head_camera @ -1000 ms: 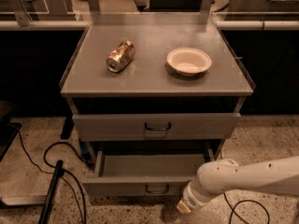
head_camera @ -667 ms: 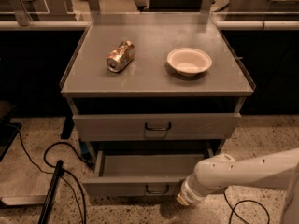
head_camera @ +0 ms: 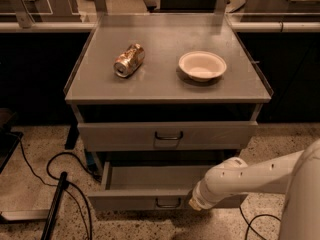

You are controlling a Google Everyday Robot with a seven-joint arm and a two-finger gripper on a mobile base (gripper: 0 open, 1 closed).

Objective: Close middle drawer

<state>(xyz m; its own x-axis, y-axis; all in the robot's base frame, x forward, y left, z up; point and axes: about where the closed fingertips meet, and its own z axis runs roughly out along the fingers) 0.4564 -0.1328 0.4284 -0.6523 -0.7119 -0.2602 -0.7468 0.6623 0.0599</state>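
Observation:
The middle drawer (head_camera: 131,200) is a grey shallow tray pulled out from the cabinet, its inside (head_camera: 150,176) bare. Its low front panel has a small dark loop handle (head_camera: 168,202) at the centre. My white arm (head_camera: 250,176) comes in from the right. My gripper (head_camera: 193,204) is at the drawer's front panel, just right of the handle. Its tip is right against or just in front of the panel.
The taller upper drawer (head_camera: 167,135) above is nearly shut. On the cabinet top (head_camera: 165,86) lie a crushed can (head_camera: 129,60) and a white bowl (head_camera: 202,65). Black cables (head_camera: 60,169) and a dark pole (head_camera: 54,206) are on the floor at left.
My arm has moved a little toward the cabinet, bringing the gripper closer to the drawer's front panel. The drawer stays pulled out about as far as before.

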